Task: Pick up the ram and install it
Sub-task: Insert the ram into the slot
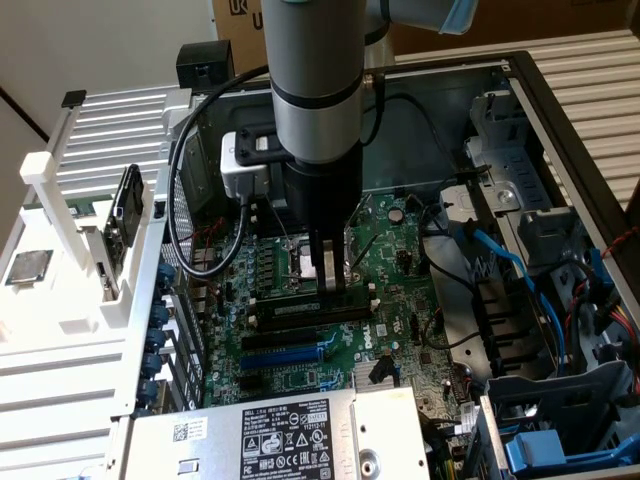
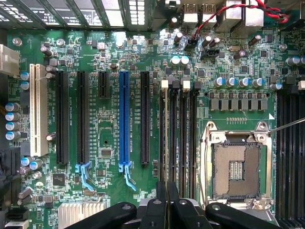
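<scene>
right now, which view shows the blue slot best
The wrist view: the blue slot lies whole and uncovered, end to end, between black slots. The exterior view shows it too, but at a slant and from farther off.

From my remote station I counted one blue slot (image 2: pixel 124 119), one white slot (image 2: pixel 35 109), four black expansion slots (image 2: pixel 62 117), a bank of four memory slots (image 2: pixel 184 138), one processor socket (image 2: pixel 237 169), one heatsink (image 2: pixel 81 212) and one claw (image 2: pixel 167 188).
</scene>
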You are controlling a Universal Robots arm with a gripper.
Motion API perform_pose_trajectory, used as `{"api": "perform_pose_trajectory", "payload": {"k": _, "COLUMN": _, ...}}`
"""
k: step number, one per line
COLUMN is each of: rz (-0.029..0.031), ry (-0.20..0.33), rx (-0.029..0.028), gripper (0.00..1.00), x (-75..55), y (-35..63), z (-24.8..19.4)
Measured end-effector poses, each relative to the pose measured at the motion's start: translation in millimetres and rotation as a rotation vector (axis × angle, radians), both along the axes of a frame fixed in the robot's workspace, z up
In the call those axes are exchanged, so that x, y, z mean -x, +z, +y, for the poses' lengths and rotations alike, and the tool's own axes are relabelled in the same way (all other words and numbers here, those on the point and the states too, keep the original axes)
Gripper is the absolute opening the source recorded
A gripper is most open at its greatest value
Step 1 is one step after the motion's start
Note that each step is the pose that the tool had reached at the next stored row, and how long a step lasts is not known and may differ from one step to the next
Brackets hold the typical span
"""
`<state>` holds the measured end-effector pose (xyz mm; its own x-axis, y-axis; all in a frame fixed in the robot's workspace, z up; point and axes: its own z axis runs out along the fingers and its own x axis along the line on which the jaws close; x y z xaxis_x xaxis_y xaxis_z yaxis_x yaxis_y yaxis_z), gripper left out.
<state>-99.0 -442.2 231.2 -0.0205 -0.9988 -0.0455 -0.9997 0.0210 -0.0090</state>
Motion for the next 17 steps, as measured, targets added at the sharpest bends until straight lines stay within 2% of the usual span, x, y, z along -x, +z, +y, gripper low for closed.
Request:
{"api": "perform_pose_trajectory", "payload": {"k": 7, "rz": -0.0002, "ry": 0.000, "rx": 0.0000, "gripper": 0.12, "x": 0.1, "y": 0.0, "z": 1.6}}
{"api": "perform_pose_trajectory", "payload": {"k": 10, "rz": -0.0021, "ry": 0.000, "rx": 0.0003, "gripper": 0.12, "x": 0.5, "y": 0.1, "z": 1.8}}
{"api": "perform_pose_trajectory", "payload": {"k": 15, "rz": -0.0033, "ry": 0.000, "rx": 0.0016, "gripper": 0.12, "x": 0.7, "y": 2.6, "z": 1.8}}
{"api": "perform_pose_trajectory", "payload": {"k": 17, "rz": -0.0042, "ry": 0.000, "rx": 0.0020, "gripper": 0.12, "x": 0.8, "y": 2.7, "z": 0.4}}
